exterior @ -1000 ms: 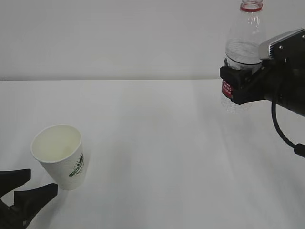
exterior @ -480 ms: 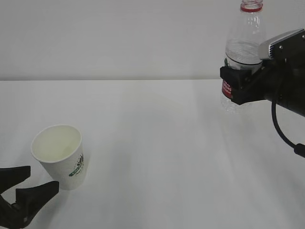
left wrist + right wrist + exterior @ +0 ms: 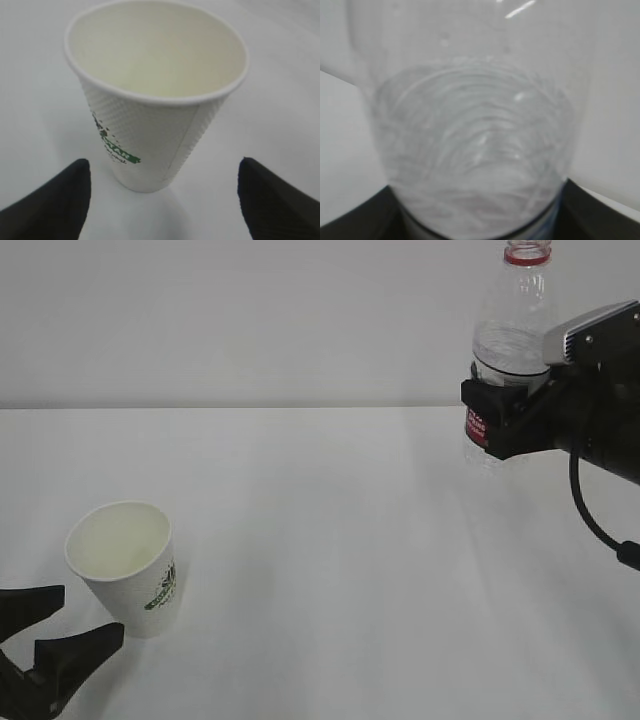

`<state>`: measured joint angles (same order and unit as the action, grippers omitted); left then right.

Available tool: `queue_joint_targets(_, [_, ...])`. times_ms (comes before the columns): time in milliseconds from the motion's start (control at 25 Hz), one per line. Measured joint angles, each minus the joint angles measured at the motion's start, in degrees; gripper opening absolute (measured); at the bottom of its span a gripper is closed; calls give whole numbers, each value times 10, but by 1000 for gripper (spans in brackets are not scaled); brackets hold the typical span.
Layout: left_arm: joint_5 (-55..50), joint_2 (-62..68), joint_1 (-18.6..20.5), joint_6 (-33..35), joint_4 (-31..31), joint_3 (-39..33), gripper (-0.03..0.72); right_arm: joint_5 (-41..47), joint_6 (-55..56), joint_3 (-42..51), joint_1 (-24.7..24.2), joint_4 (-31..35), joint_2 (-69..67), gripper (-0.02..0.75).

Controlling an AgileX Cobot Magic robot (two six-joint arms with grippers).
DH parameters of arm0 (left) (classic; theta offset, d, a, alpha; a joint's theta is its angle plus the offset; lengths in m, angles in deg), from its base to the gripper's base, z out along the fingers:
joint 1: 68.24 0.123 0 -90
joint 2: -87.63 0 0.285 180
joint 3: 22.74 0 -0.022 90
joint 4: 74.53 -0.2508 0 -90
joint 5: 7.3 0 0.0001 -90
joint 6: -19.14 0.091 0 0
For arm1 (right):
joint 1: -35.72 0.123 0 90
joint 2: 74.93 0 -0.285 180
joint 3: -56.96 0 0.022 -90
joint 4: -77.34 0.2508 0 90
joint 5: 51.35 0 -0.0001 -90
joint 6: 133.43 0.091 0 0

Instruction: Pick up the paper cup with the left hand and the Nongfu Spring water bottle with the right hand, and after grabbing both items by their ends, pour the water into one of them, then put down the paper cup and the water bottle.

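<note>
only the black forked left gripper point(image 3: 40, 635) shifted slightly, jaws wide beside the light, crushable white paper cup point(image 3: 127, 567); black blocky right gripper point(image 3: 503, 410) clamps the clear ribbed bottle point(image 3: 508, 350).

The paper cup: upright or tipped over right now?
Upright. The paper cup stands on its base on the table, rim up; the left claw is open either side of it, not touching.
</note>
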<state>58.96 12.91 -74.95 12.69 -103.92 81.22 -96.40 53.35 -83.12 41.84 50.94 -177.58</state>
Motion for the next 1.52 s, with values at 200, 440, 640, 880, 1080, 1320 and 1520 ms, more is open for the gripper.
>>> queue_joint_targets(200, [0,0,0,2,0,0,689,0,0,0,0,0,0,440])
queue_joint_targets(440, [0,1,0,3,4,16,685,0,0,0,0,0,0,440])
queue_joint_targets(640, [0,11,0,3,-6,27,678,0,0,0,0,0,0,440])
queue_joint_targets(880, [0,54,0,3,-30,32,675,0,0,0,0,0,0,440])
queue_joint_targets(1080, [0,64,0,3,-30,34,671,0,0,0,0,0,0,440])
queue_joint_targets(1320, [0,78,0,3,-30,55,666,0,0,0,0,0,0,440])
queue_joint_targets(1520, [0,92,0,3,-38,65,664,-1,0,0,0,0,0,440])
